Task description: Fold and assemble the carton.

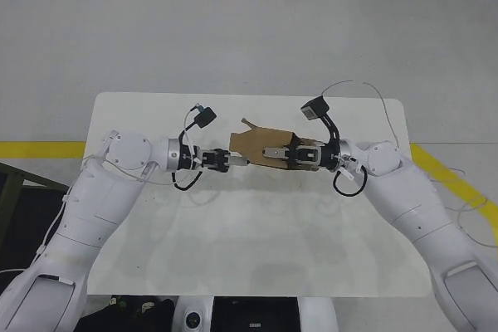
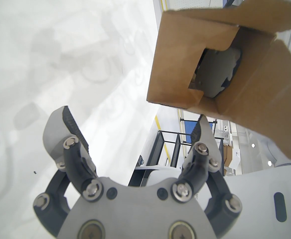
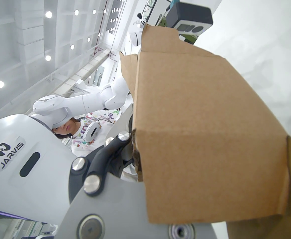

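The brown carton (image 1: 257,143) is held above the middle of the white table (image 1: 232,241), between the two arms. My right gripper (image 1: 275,153) is shut on one of its walls, with one finger lying over the top face. In the right wrist view the carton (image 3: 205,130) sits right in front of the wrist and hides most of the fingers. My left gripper (image 2: 133,118) is open and holds nothing. It is just short of the carton's open end (image 2: 175,58), where the flaps stand partly folded. In the top view the left gripper (image 1: 239,161) is at the carton's near corner.
The table's back edge (image 1: 249,95) is close behind the carton. Loose cables (image 1: 373,91) hang by the right arm. Yellow floor tape (image 1: 33,149) runs on either side of the table. Bare tabletop stretches toward the front.
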Robot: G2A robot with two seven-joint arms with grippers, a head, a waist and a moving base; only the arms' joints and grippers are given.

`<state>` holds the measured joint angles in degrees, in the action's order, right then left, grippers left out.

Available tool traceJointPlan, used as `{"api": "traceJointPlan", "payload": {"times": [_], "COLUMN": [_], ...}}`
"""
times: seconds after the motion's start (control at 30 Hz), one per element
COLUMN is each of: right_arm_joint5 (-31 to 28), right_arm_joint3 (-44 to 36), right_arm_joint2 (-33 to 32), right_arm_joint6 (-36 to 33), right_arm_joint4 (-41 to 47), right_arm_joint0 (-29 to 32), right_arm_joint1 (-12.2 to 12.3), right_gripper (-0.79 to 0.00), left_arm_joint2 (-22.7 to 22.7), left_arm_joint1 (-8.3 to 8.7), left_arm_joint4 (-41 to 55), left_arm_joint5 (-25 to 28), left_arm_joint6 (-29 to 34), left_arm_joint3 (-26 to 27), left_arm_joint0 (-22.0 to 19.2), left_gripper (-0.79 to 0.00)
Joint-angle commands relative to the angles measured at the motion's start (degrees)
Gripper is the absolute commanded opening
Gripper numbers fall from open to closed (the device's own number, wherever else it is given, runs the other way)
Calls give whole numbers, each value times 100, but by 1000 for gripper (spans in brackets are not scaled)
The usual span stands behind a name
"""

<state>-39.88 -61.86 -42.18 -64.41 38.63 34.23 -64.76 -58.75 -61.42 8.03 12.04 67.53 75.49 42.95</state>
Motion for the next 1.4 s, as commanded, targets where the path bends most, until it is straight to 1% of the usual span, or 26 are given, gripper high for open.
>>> {"api": "traceJointPlan", "payload": {"times": [0.0,0.33,0.67,0.9,1.13,1.37], "right_arm_joint5": [29,43,92,327,638,792], "right_arm_joint3": [-30,-13,52,49,-194,-392], "right_arm_joint2": [22,71,39,-55,-70,14], "right_arm_joint6": [-29,-44,-93,-328,-639,-793], "right_arm_joint4": [-5,-4,-16,15,70,69], "right_arm_joint0": [-6,-40,-32,75,235,269], "right_arm_joint1": [-6,-37,-14,86,177,196], "right_gripper": [-785,-785,-785,-785,-785,-785], "left_arm_joint2": [-1,70,61,-161,-457,-493], "left_arm_joint1": [3,-4,2,60,138,156], "left_arm_joint4": [0,16,33,-26,-57,-70], "left_arm_joint5": [-9,-22,-4,13,0,-42], "left_arm_joint6": [5,60,40,-67,-195,-254], "left_arm_joint3": [24,79,46,-104,-130,-82], "left_arm_joint0": [2,5,-1,2,53,82], "left_gripper": [0,0,0,0,0,0]}}
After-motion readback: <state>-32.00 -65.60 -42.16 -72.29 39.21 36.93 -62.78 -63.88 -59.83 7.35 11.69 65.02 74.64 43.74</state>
